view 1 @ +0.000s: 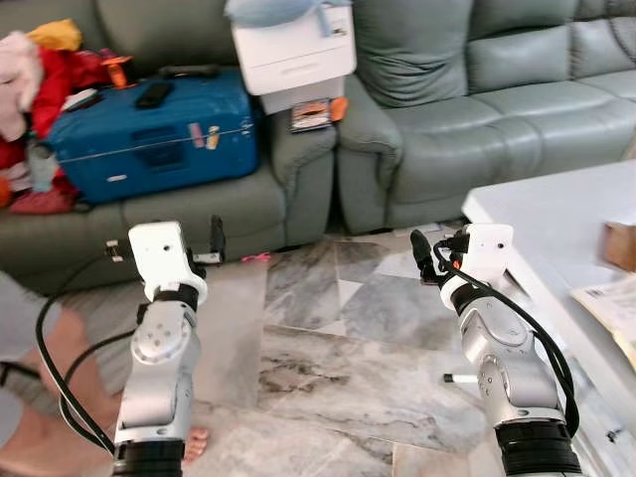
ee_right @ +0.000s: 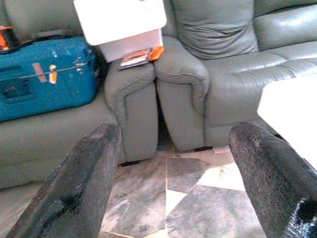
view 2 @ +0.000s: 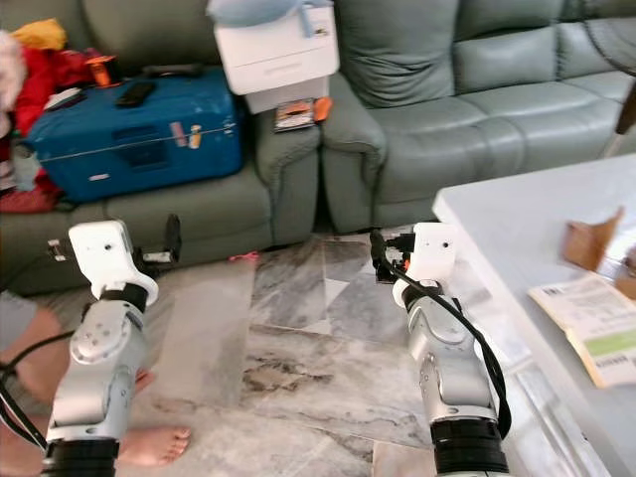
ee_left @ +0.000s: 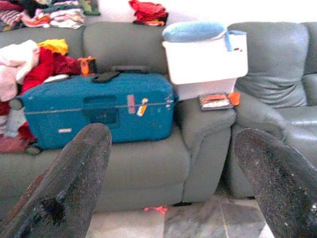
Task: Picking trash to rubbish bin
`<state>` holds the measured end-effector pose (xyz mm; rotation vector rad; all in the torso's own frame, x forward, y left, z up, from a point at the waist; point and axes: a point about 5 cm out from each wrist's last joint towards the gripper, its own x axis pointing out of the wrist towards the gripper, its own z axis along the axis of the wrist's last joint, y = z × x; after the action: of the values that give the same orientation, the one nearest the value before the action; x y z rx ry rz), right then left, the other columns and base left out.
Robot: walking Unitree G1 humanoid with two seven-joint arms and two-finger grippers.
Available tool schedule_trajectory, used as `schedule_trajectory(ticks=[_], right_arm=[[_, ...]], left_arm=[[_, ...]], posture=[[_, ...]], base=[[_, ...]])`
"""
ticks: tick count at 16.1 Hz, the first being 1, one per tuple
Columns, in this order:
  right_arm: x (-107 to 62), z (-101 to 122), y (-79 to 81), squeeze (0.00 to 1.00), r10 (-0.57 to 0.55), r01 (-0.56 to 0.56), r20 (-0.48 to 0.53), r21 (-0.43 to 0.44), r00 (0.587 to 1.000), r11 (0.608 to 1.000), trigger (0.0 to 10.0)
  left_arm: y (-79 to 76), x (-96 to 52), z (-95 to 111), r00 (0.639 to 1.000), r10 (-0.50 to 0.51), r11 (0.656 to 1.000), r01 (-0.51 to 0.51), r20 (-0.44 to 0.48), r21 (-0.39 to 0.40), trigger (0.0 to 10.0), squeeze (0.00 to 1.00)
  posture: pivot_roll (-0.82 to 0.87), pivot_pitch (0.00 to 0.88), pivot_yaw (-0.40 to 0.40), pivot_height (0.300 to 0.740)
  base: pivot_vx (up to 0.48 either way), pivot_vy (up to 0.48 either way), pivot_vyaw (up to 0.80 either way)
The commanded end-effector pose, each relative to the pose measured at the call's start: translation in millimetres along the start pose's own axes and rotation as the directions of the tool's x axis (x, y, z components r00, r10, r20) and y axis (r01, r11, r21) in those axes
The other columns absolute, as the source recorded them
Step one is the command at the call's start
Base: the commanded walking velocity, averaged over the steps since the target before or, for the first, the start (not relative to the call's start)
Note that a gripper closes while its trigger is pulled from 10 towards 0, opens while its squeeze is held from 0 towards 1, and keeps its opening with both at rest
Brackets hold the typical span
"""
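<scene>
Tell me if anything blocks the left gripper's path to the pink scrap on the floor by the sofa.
Nothing visible does. The left gripper, fingers open, hangs above bare marble floor, and the pink scrap lies well beyond and far below it at the foot of the grey sofa, with only floor between.

Light: bright, even daylight; white box point(ee_left: 205, 59) on the sofa arm overexposed.
Focus: wrist views soft, near fingers point(ee_left: 69, 191) blurred.
Shadows: faint, diffuse.

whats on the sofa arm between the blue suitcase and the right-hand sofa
A white box sits on the sofa arm beside the blue suitcase, with a small orange and black packet under its front edge, seen in the left eye view.
</scene>
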<state>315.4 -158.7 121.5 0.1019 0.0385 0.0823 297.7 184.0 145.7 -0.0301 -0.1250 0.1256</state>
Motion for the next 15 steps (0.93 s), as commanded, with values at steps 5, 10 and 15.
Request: schedule_trajectory(ticks=[5, 10, 15], right_arm=[[2.6, 2.1, 2.2, 0.0, -0.004, 0.003, 0.006, 0.011, 1.0, 1.0, 10.0], [3.1, 2.1, 3.5, 0.0, 0.0, 0.0, 0.007, 0.012, 1.0, 1.0, 10.0], [2.9, 3.0, 2.6, 0.0, 0.0, 0.0, 0.01, 0.008, 1.0, 1.0, 10.0]], left_arm=[[5.1, 3.8, 2.7, 1.0, 0.015, 1.0, -0.015, -0.001, -0.007, 10.0, 0.0], [5.0, 3.9, 1.5, 1.0, 0.015, 1.0, -0.015, -0.006, 0.0, 10.0, 0.0], [4.7, 4.1, 2.0, 1.0, 0.017, 1.0, -0.017, -0.004, 0.002, 10.0, 0.0]], posture=[[-0.03, 0.002, 0.058, 0.74], [-0.03, 0.0, 0.059, 0.74], [-0.03, 0.0, 0.048, 0.74]], base=[[0.0, 0.0, -0.8], [0.0, 0.0, -0.8], [0.0, 0.0, -0.8]])
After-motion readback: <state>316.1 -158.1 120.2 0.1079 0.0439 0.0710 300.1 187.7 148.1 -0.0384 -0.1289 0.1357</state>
